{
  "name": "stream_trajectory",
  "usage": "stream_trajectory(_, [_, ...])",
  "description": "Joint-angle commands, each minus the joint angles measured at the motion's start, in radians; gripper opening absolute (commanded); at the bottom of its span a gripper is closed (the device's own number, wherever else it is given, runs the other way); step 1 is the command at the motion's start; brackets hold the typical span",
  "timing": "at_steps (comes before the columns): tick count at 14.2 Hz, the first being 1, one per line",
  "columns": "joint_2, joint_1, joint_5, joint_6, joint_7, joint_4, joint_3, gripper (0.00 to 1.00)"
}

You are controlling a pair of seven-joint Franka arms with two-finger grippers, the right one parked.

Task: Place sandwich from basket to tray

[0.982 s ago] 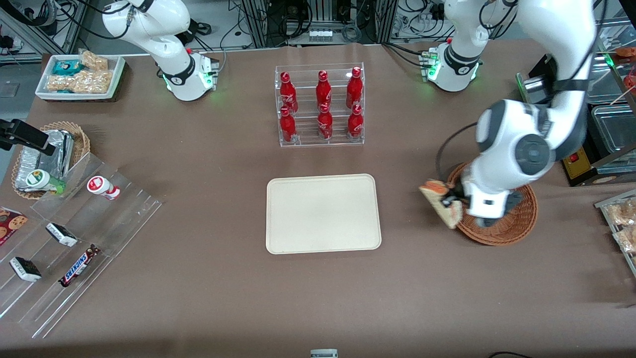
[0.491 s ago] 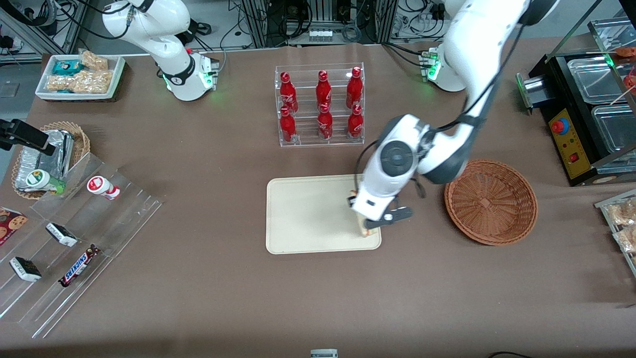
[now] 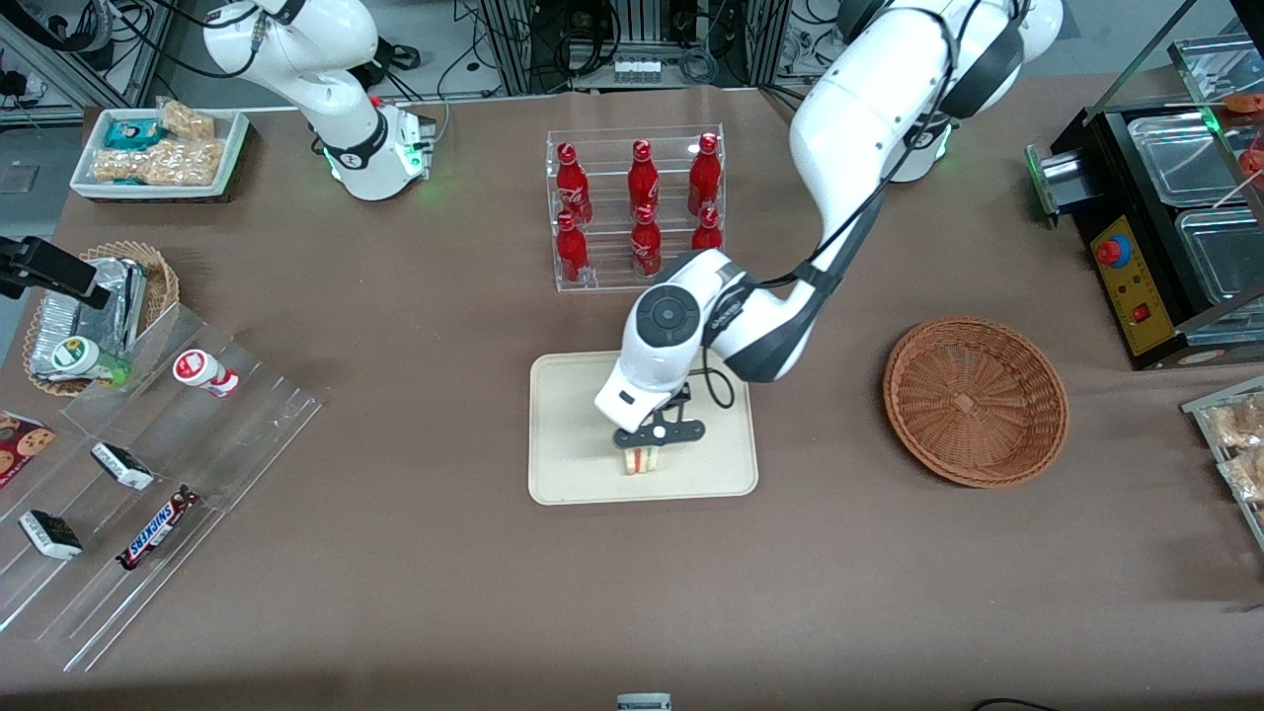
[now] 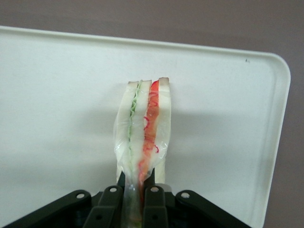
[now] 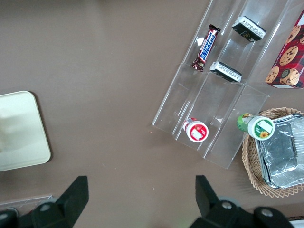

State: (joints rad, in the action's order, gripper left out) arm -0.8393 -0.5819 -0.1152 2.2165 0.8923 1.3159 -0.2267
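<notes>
The sandwich (image 3: pixel 642 460) (image 4: pixel 142 133) is a pale wedge in clear wrap, with red and green filling layers along its edge. My left gripper (image 3: pixel 647 446) (image 4: pixel 136 183) is shut on it, its fingers pinching the wrapped end. It hangs over the cream tray (image 3: pixel 573 395) (image 4: pixel 57 95), above the part of the tray nearest the front camera; I cannot tell whether the sandwich touches the tray. The reddish-brown wicker basket (image 3: pixel 976 400) stands beside the tray, toward the working arm's end of the table, with nothing in it.
A clear rack of red bottles (image 3: pixel 637 207) stands farther from the front camera than the tray. Toward the parked arm's end are clear tiered shelves with snacks (image 3: pixel 148 474) (image 5: pixel 223 90), a tan basket of foil packets (image 3: pixel 99 306) and a white snack bin (image 3: pixel 158 153). A black appliance (image 3: pixel 1155 227) stands near the basket.
The gripper has carried the sandwich from over the basket's edge across to the tray, then farther toward the tray's middle. The basket now stands uncovered.
</notes>
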Motion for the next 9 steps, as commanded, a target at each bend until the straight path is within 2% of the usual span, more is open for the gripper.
stream_trajectory(1, [-0.03, -0.032, -0.032, -0.004, 0.011, -0.041, 0.012, 0.12])
stream_trajectory(2, [-0.029, -0.032, -0.032, -0.004, 0.011, -0.038, 0.012, 0.2])
stream_trajectory(3, [-0.026, -0.032, -0.029, -0.007, 0.019, -0.038, 0.012, 0.53])
stream_trajectory(4, [-0.017, -0.03, -0.021, -0.012, 0.02, -0.04, 0.012, 1.0])
stream_trajectory(6, [0.031, -0.023, -0.017, -0.04, 0.019, -0.04, 0.01, 1.0])
stream_trajectory(9, [0.139, -0.019, -0.017, -0.171, 0.019, -0.038, 0.012, 1.0])
